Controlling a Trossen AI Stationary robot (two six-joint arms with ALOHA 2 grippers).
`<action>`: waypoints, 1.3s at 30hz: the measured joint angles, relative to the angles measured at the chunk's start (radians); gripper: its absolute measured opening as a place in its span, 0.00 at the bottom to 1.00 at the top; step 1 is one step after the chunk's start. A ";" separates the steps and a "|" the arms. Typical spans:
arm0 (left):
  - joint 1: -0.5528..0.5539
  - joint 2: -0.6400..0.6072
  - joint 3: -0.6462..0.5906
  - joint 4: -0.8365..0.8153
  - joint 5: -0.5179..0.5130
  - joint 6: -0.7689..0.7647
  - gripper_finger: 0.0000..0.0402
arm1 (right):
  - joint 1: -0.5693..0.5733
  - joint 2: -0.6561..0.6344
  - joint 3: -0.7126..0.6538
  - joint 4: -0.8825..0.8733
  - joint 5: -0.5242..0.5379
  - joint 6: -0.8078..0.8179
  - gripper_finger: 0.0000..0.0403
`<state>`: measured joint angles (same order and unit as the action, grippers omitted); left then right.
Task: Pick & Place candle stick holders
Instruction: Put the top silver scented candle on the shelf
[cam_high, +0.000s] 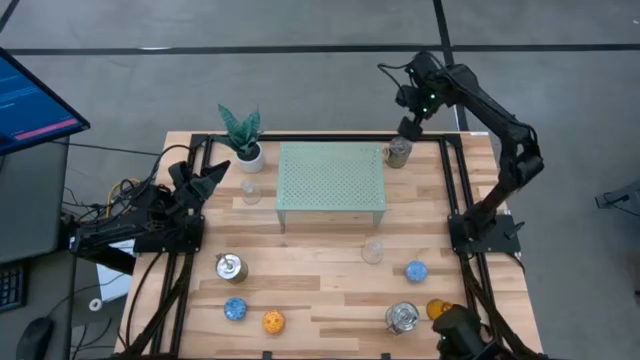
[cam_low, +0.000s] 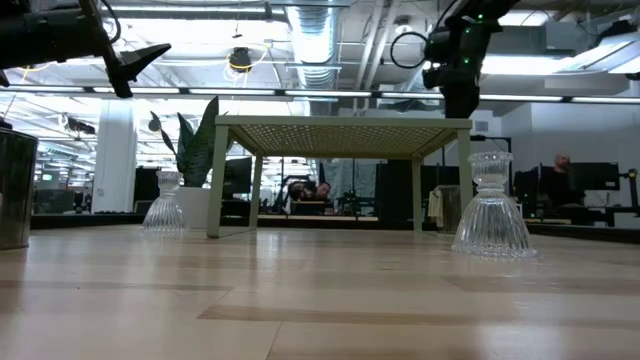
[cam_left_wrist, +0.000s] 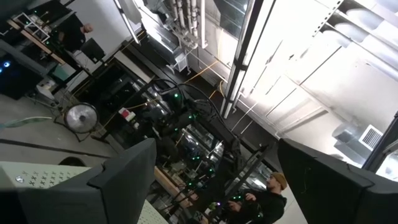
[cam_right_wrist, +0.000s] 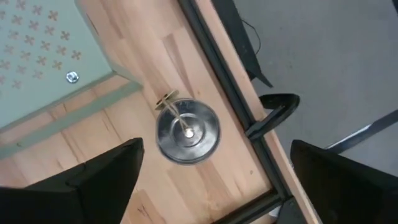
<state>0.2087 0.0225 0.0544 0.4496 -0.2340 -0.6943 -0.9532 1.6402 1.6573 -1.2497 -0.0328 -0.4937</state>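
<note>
One silver holder (cam_right_wrist: 187, 131) stands beneath spread right fingers (cam_right_wrist: 106, 174).

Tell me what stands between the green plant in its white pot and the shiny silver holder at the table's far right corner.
In the high view, only the pale green perforated stand stands between the plant and the silver holder.

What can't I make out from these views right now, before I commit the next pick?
- Amber holder, high view: partly covered by dark camera gear at the bottom edge.
- Silver holder, low view: cut off by the left edge.
- Front-row holders: outside the low view altogether.
- Left gripper: its wrist view faces the ceiling, little of the table visible.
- Clear glass holder, high view: faint against the wood.
</note>
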 joint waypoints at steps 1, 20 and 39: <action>0.000 0.000 0.000 0.000 0.000 0.001 0.84 | 0.000 0.000 0.000 -0.001 -0.008 -0.002 0.99; 0.000 0.000 0.000 -0.008 0.004 0.043 0.84 | 0.001 0.000 -0.265 0.126 -0.052 -0.087 0.97; 0.000 0.000 0.000 -0.008 0.002 0.040 0.84 | -0.039 0.004 -0.320 0.248 -0.214 -0.101 0.97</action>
<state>0.2086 0.0227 0.0544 0.4419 -0.2316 -0.6545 -0.9926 1.6444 1.3369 -1.0016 -0.2472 -0.5943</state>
